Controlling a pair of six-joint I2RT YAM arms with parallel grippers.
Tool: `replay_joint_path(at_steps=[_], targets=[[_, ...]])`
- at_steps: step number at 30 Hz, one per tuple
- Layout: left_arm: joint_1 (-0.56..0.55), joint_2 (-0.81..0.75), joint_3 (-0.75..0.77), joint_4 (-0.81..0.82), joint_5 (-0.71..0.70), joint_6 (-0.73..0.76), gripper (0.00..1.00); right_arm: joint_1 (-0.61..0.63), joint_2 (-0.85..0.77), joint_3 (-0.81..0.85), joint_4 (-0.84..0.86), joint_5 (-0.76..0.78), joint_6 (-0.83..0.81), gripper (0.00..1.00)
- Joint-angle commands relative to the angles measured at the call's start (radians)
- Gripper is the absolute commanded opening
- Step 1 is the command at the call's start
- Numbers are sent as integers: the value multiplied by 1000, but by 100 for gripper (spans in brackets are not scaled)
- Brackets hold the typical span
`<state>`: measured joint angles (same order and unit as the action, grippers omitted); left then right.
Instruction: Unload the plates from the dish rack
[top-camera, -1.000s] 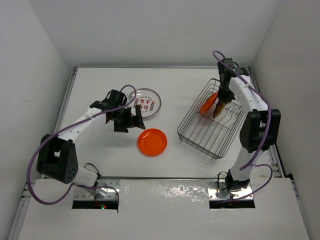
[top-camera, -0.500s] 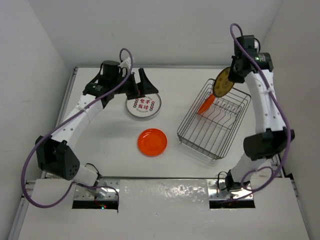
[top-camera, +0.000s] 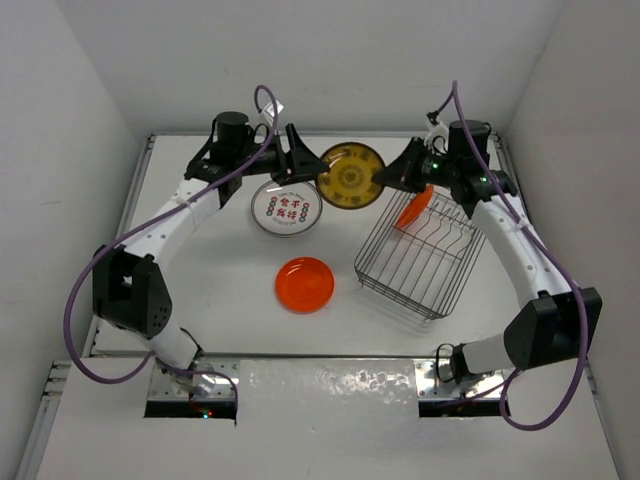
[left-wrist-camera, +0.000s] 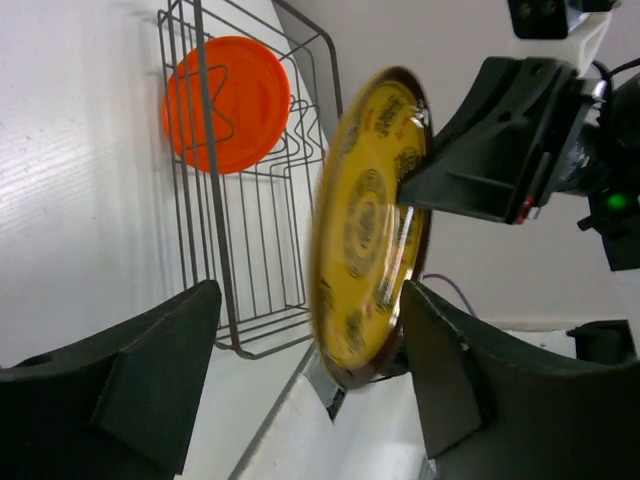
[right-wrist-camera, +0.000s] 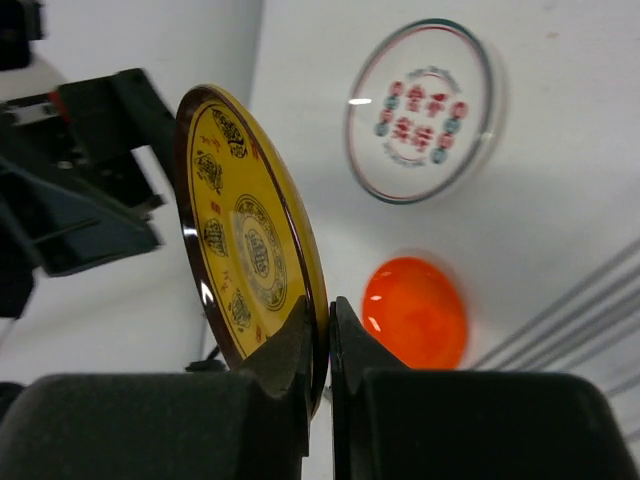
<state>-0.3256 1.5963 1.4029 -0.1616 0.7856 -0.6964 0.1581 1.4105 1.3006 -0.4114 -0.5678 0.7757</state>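
- The yellow-olive round plate with dark patterns and a brown rim (top-camera: 350, 176) hangs in the air over the far part of the white table (top-camera: 220, 290), between the two arms and just left of the dark wire dish rack (top-camera: 415, 262)
- The right gripper (right-wrist-camera: 319, 325) pinches this plate's rim, one finger pressed on each face; from above its fingertips are hard to make out against the plate's edge
- The left gripper (left-wrist-camera: 305, 390) is spread wide, with the plate's rim between its fingers and close to one finger (left-wrist-camera: 450, 390); whether they touch cannot be told
- An orange round plate (left-wrist-camera: 225, 100) stands tilted at the rack's far end, crossed by bars and partly covered by the right arm from above
- A white round plate with red characters (top-camera: 286, 208) lies flat under the left gripper
- A second orange plate (top-camera: 305, 283) lies flat nearer the bases, apart from both, with bare table to its left
- White walls (top-camera: 90, 100) close in the table's left, far and right edges; the rack sits near the right one
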Motion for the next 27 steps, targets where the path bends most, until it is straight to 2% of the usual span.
replay_joint_path(at_steps=[1,2,3,5,6,7,9,10,11,12,13,14,15,17,18,20,25,26,27], targets=[[-6,1,38,50,4,5,66,46,-13,17,312,-138,152,0],[-6,2,36,45,0,5,44,55,-10,9,324,-138,160,0],[-6,5,38,39,-8,6,29,66,-7,6,341,-135,174,0],[-6,8,36,11,-12,17,11,72,-1,-11,359,-133,186,0],[-6,7,33,-1,-28,30,8,77,-2,-15,368,-135,194,0],[-6,4,21,-27,-37,38,0,78,-1,-23,368,-135,194,0],[-6,-7,-8,-50,-57,55,0,78,-2,-32,352,-135,182,2],[-6,-13,-24,-56,-62,58,0,78,-2,-37,338,-133,171,8],[-6,-28,-54,-79,-78,66,0,77,-4,-34,277,-123,139,51],[-6,-38,-65,-110,-91,80,0,75,-5,-11,219,-94,107,81],[-6,-61,-80,-145,-106,98,0,64,-11,14,139,-42,11,99],[-6,-76,-119,-224,-153,138,0,64,-10,44,-54,32,-45,99],[-6,-90,-142,-269,-187,158,0,63,-5,125,-154,227,-91,99],[-6,-145,-223,-369,-264,230,0,60,25,234,-392,476,-179,99],[-6,-145,-252,-390,-281,242,0,60,40,264,-452,541,-188,99],[-6,-182,-353,-394,-283,262,0,55,86,313,-576,630,-200,99],[-6,-231,-476,-365,-286,253,0,49,123,344,-622,724,-219,99],[-6,-234,-493,-360,-283,253,1,49,139,344,-624,729,-225,99],[-6,-234,-499,-362,-284,253,11,47,152,356,-632,738,-231,99]])
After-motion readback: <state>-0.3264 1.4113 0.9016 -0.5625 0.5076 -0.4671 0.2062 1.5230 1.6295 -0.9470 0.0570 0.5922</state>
